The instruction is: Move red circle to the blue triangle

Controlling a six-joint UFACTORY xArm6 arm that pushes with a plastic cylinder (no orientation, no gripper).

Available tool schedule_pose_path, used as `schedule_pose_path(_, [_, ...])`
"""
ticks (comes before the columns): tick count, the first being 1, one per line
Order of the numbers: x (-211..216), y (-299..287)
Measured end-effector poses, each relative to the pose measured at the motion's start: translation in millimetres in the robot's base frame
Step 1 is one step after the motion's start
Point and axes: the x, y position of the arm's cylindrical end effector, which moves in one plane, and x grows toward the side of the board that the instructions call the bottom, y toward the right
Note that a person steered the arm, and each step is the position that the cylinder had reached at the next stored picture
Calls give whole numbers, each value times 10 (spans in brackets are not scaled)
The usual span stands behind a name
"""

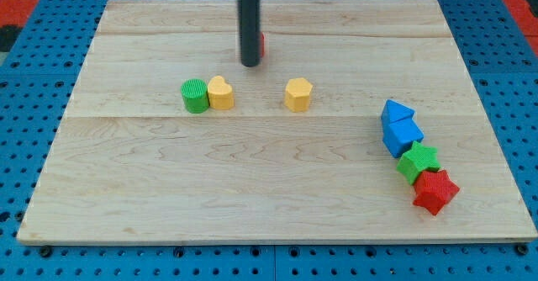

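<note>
Red star (435,191) sat nearest us, touching green star (419,161), then blue cube (403,135) and blue triangle (397,112). Our tip (250,64) was a bare rod, clamping nothing, pressed against red circle (261,45) mostly hidden behind it. Green cylinder (194,95), yellow heart (221,92), yellow hexagon (298,94) lay mid-board (252,188).

rod (250,29): straight, round, dark grey to black | finish: smooth, faint sheen down one side | top: white fitting (only its lower edge shows) | my tip (250,64): blunt, flat-ended, same dark colour
</note>
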Motion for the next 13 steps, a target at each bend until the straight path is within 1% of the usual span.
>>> schedule_pose_path(1, [-48, -697])
schedule_pose_path(2, [-217, 60])
schedule_pose_path(3, [-247, 631])
schedule_pose_path(4, [-469, 113])
schedule_pose_path(6, [-543, 1139])
schedule_pose_path(7, [-545, 1265])
schedule_pose_path(8, [-790, 1273])
schedule_pose_path(9, [-406, 1337])
schedule_pose_path(10, [-134, 1450])
schedule_pose_path(11, [-546, 1418])
schedule_pose_path(12, [-149, 1846])
schedule_pose_path(13, [201, 1847])
